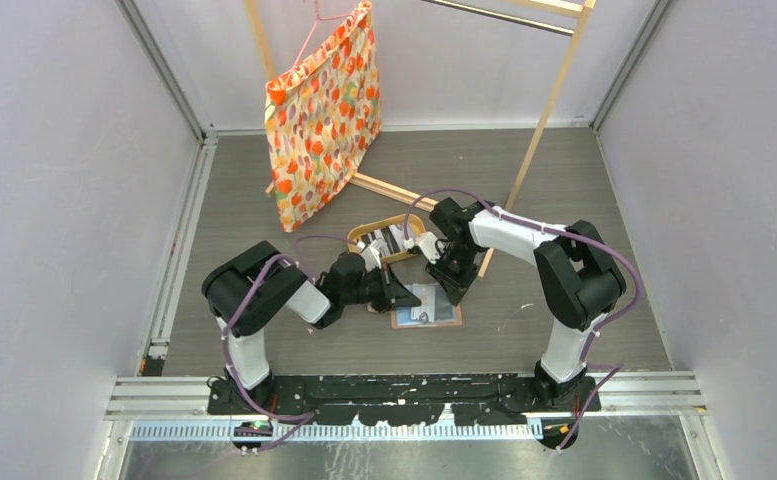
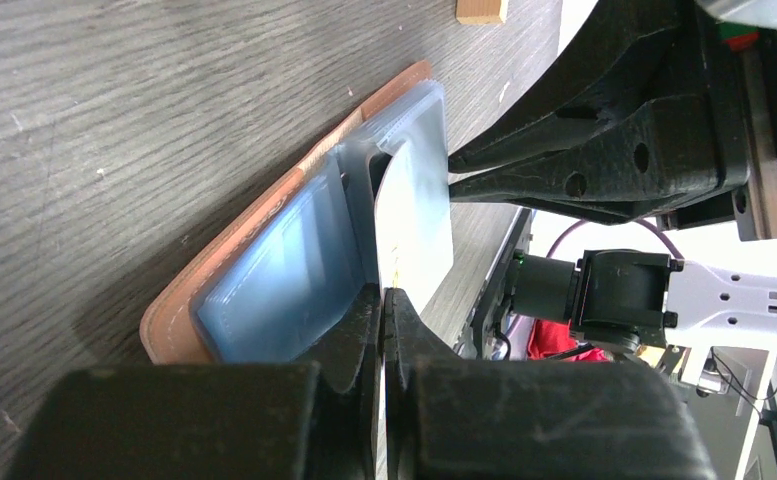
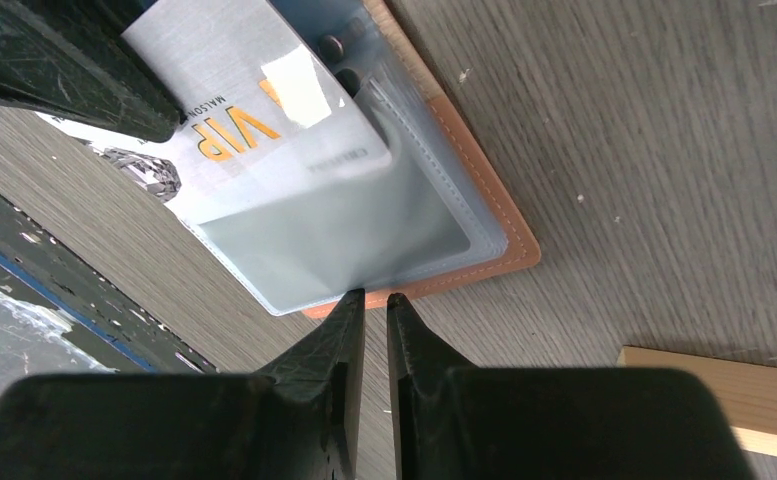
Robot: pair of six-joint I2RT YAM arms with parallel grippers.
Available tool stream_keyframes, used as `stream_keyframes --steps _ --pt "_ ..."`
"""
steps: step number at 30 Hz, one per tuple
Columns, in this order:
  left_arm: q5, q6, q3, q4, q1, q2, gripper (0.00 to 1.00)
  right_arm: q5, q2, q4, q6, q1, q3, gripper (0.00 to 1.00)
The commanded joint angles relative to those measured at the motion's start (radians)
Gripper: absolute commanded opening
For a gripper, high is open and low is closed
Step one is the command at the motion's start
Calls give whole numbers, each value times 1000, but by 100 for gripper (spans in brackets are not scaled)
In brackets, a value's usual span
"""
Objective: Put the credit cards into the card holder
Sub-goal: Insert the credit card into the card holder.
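The card holder [image 1: 426, 305] lies open on the table, tan outside [image 2: 179, 320] with light-blue and clear pockets. My left gripper [image 2: 382, 292] is shut on a silver credit card [image 2: 419, 230] seen edge-on. In the right wrist view this card [image 3: 254, 120] reads "VIP", and its far end sits inside a clear pocket of the card holder [image 3: 504, 235]. My right gripper [image 3: 375, 297] has its jaws a narrow gap apart with nothing between them. Its tips rest at the clear pocket's edge. More credit cards [image 1: 399, 240] lie in the tray behind.
An oval wooden tray [image 1: 364, 232] sits just behind the card holder. A wooden rack stands at the back with a floral cloth bag [image 1: 324, 110] hung on it. One rack foot [image 3: 714, 395] lies close to my right gripper. Grey walls enclose the table.
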Motion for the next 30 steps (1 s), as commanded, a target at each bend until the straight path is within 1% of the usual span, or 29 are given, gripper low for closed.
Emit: stream_keyframes --steps 1,5,11,13,16,21,23,30 --pt "-81 -1 -13 35 -34 8 1 -20 18 41 -8 17 24 19" --pt "-93 -8 -13 35 -43 14 1 -20 18 41 -8 18 24 19" --pt "-87 -10 -10 24 -47 15 5 -18 21 41 -9 19 25 19" --pt "-84 -4 -6 10 -48 11 8 -18 21 41 -8 20 25 19" --pt "-80 5 -2 -16 -50 -1 16 -18 20 40 -8 20 24 19" --pt "-96 44 4 -110 -49 -59 29 -18 18 41 -8 21 25 19" --pt "-106 66 9 -163 -49 -90 33 -19 17 39 -8 20 25 19" --pt "-132 125 41 -344 -49 -169 35 -22 14 40 -8 19 27 19"
